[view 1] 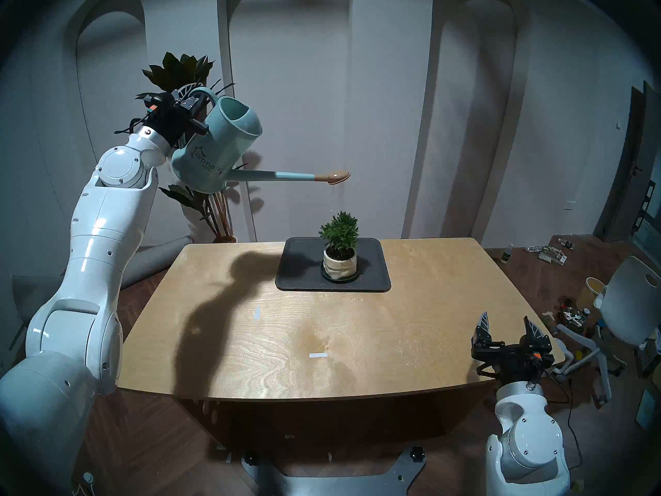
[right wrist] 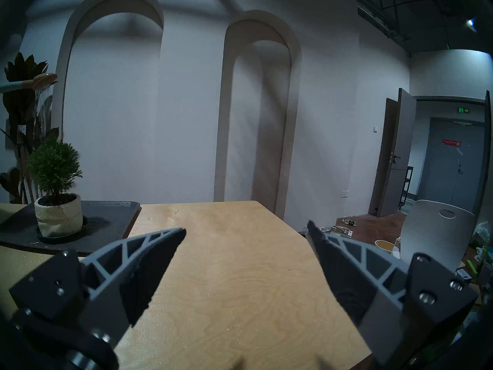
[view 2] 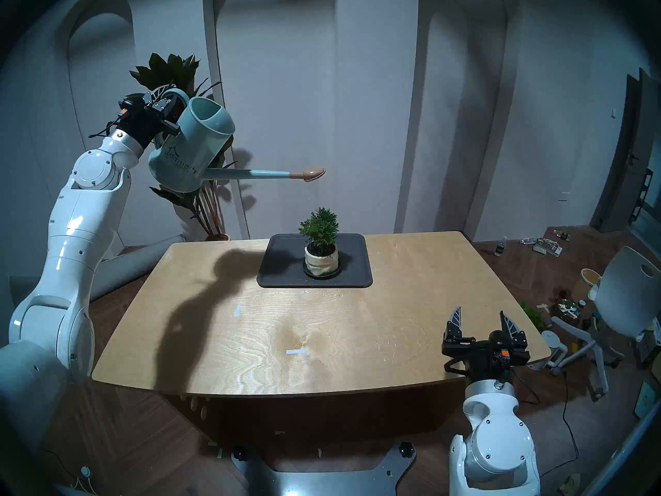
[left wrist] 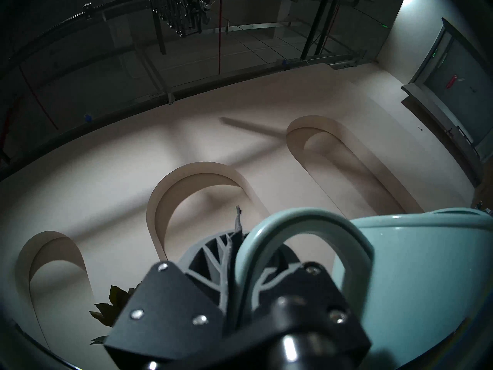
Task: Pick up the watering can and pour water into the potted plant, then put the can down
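Note:
My left gripper (view 1: 193,98) is shut on the loop handle of the pale teal watering can (view 1: 214,148), held high and tilted over the table's far left. Its long spout ends in a tan rose (view 1: 336,177), and thin streams of water fall from it onto the potted plant (view 1: 339,230), a small green shrub in a cream pot on a black saucer. The left wrist view shows the handle (left wrist: 306,228) clamped between the fingers. The rose (right wrist: 44,79) and plant (right wrist: 54,166) also show in the right wrist view. My right gripper (view 1: 506,323) is open and empty above the table's near right corner.
The pot stands on a dark tray (view 1: 300,269) at the back of the wooden table (view 1: 357,341). A tall dark broad-leaved floor plant (view 1: 179,73) stands behind the can. A white chair (view 1: 626,305) and floor clutter lie to the right. Two tape marks are on the table.

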Available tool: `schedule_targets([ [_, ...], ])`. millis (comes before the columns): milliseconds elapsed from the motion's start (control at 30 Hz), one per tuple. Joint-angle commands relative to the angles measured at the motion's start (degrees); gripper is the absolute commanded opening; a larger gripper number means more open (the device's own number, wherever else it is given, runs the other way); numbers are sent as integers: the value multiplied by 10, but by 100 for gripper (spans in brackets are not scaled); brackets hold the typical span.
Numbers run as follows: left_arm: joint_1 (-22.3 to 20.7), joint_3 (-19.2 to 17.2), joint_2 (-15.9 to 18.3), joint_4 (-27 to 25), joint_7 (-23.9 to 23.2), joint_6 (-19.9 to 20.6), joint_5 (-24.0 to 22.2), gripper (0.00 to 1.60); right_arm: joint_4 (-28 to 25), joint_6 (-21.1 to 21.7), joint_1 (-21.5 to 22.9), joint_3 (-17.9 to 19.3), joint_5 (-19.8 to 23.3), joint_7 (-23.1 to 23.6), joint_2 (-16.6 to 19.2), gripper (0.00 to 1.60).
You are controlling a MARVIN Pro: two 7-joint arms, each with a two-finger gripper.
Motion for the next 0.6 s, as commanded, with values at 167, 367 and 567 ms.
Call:
schedule_targets([
  [167,-68,-8,-22,-10,-11,-29,-2,0,-15,-3,0,1,-1,0,1,160],
  [367,-78,-6,-31,8,-17,-40,2,0,-15,-3,0,1,-1,0,0,160],
  [567,-89,-1,-38,37,-11,-49,16,0,-15,-3,0,1,-2,1,0,160],
])
